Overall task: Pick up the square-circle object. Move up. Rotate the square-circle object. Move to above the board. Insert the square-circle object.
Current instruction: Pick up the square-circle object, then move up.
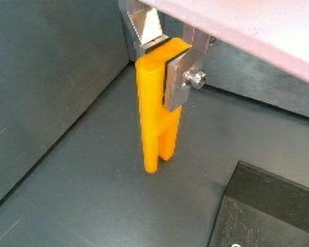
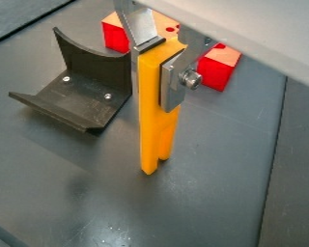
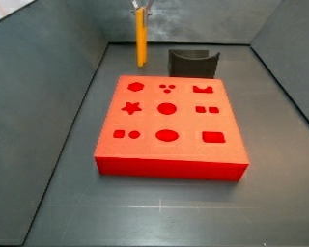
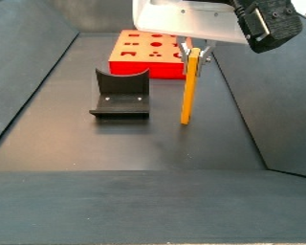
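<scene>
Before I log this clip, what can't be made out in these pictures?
- Pincer: its body is cut off by the frame edge in both wrist views; in a side view only its tip shows.
- Orange piece: its top end partly hides between the finger plates.
- Red board: mostly hidden behind the piece and plates; absent from the other wrist picture.
- Which cut-out fits the piece: too small to tell in a side view.
- Grey holder: its base hides behind the board.

Orange square-circle object [image 2: 154, 116] hangs upright, beyond red board [image 3: 170, 125].
</scene>
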Robot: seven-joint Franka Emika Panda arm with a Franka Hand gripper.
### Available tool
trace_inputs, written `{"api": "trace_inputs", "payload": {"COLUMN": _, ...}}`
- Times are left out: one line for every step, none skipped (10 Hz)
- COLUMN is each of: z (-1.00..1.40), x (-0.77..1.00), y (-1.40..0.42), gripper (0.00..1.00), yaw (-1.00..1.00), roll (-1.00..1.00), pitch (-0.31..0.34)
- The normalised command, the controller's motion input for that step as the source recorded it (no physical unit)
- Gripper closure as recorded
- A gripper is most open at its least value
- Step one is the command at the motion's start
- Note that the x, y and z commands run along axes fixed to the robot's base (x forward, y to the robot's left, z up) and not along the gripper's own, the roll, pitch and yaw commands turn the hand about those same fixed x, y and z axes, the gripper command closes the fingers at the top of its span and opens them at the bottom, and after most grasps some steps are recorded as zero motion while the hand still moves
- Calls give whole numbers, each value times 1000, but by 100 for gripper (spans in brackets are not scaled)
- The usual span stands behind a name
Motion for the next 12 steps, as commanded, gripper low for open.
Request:
{"api": "trace_inputs", "payload": {"z": 0, "x": 0, "y": 0, "gripper": 100, "yaw": 0, "roll": 0, "pitch": 0}}
{"api": "trace_inputs", "payload": {"z": 0, "x": 0, "y": 0, "gripper": 100, "yaw": 0, "roll": 0, "pitch": 0}}
{"api": "trace_inputs", "payload": {"z": 0, "x": 0, "y": 0, "gripper": 100, "yaw": 0, "roll": 0, "pitch": 0}}
{"api": "trace_inputs", "payload": {"z": 0, "x": 0, "y": 0, "gripper": 100, "yaw": 0, "roll": 0, "pitch": 0}}
{"api": "trace_inputs", "payload": {"z": 0, "x": 0, "y": 0, "gripper": 100, "yaw": 0, "roll": 0, "pitch": 0}}
{"api": "trace_inputs", "payload": {"z": 0, "x": 0, "y": 0, "gripper": 100, "yaw": 0, "roll": 0, "pitch": 0}}
{"api": "trace_inputs", "payload": {"z": 0, "x": 0, "y": 0, "gripper": 100, "yaw": 0, "roll": 0, "pitch": 0}}
{"api": "trace_inputs", "payload": {"z": 0, "x": 0, "y": 0, "gripper": 100, "yaw": 0, "roll": 0, "pitch": 0}}
{"api": "trace_inputs", "payload": {"z": 0, "x": 0, "y": 0, "gripper": 100, "yaw": 0, "roll": 0, "pitch": 0}}
{"api": "trace_inputs", "payload": {"z": 0, "x": 0, "y": 0, "gripper": 100, "yaw": 0, "roll": 0, "pitch": 0}}
{"api": "trace_inputs", "payload": {"z": 833, "x": 0, "y": 0, "gripper": 100, "yaw": 0, "roll": 0, "pitch": 0}}
{"api": "trace_inputs", "payload": {"z": 821, "x": 55, "y": 52, "gripper": 100, "yaw": -42, "roll": 5, "pitch": -7}}
